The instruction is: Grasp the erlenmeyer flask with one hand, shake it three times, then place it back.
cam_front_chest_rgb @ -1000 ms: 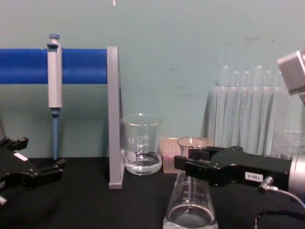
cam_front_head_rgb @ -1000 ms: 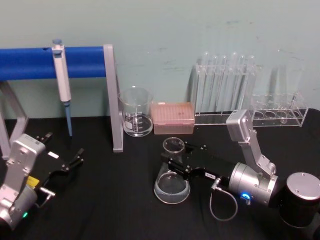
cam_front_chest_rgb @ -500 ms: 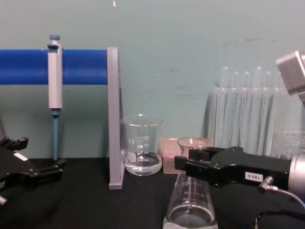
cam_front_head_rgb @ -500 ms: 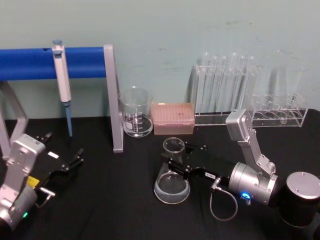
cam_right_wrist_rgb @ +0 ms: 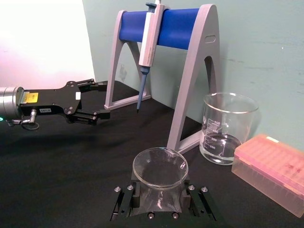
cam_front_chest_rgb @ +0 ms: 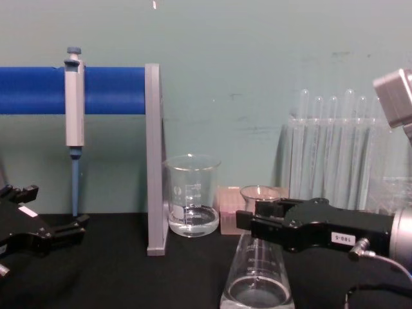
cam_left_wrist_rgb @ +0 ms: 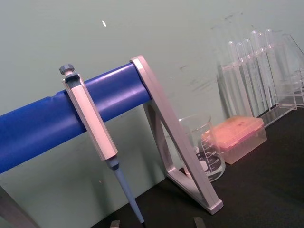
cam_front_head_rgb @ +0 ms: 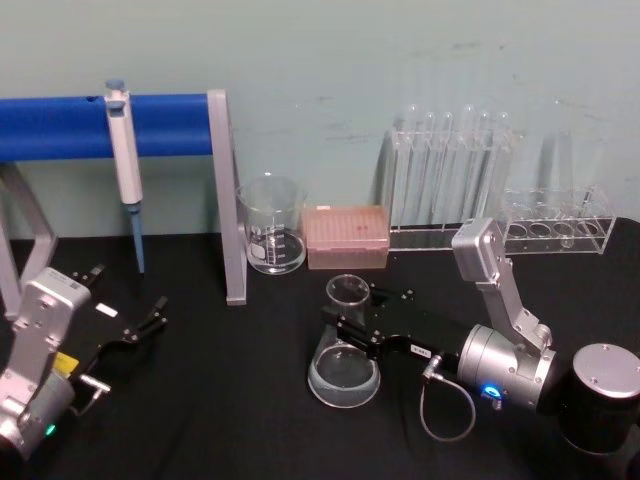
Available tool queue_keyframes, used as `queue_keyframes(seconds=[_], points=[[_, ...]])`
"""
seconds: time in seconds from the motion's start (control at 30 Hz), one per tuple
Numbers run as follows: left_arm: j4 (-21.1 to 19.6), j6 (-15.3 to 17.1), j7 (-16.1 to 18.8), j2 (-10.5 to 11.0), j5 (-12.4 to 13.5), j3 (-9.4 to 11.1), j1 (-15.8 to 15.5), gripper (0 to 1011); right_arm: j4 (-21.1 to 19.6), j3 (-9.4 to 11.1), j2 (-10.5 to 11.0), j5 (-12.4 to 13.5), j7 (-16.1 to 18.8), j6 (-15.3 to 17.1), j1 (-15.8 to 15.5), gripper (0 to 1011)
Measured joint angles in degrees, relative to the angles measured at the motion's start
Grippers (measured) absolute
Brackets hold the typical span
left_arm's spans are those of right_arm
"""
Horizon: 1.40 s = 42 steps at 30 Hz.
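The erlenmeyer flask stands upright on the black table, a little clear liquid in its wide base. My right gripper reaches in from the right and is shut on the flask's neck just under the flared rim. Its black jaws press on both sides of the neck, and the numbered white label shows on its side. At the table's left my left gripper rests low and open, holding nothing, well away from the flask.
Behind the flask stand a glass beaker holding some liquid and a pink tip box. A pipette hangs on the blue-barred grey stand at back left. Test tube racks line the back right.
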Motion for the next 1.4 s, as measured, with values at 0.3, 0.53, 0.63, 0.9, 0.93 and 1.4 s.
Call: queue_keyframes(seconds=[0.3, 0.53, 0.63, 0.9, 0.93, 1.4], points=[[0.0, 0.0, 0.0, 0.0, 0.0, 0.0, 0.0, 1001, 0.0, 0.0, 0.0, 0.0, 0.0, 0.0, 0.0, 457], [0.0, 0.0, 0.0, 0.0, 0.0, 0.0, 0.0, 1001, 0.0, 0.0, 0.0, 0.0, 0.0, 0.0, 0.0, 457], [0.0, 0.0, 0.0, 0.0, 0.0, 0.0, 0.0, 1001, 0.0, 0.0, 0.0, 0.0, 0.0, 0.0, 0.0, 457], [0.0, 0.0, 0.0, 0.0, 0.0, 0.0, 0.0, 1001, 0.2, 0.0, 0.0, -0.3, -0.1, 0.1, -0.1, 479], [0.0, 0.0, 0.0, 0.0, 0.0, 0.0, 0.0, 1001, 0.2, -0.1, 0.0, -0.3, -0.1, 0.2, -0.1, 514], [0.0, 0.0, 0.0, 0.0, 0.0, 0.0, 0.0, 1001, 0.1, 0.0, 0.0, -0.2, -0.1, 0.1, -0.1, 929]])
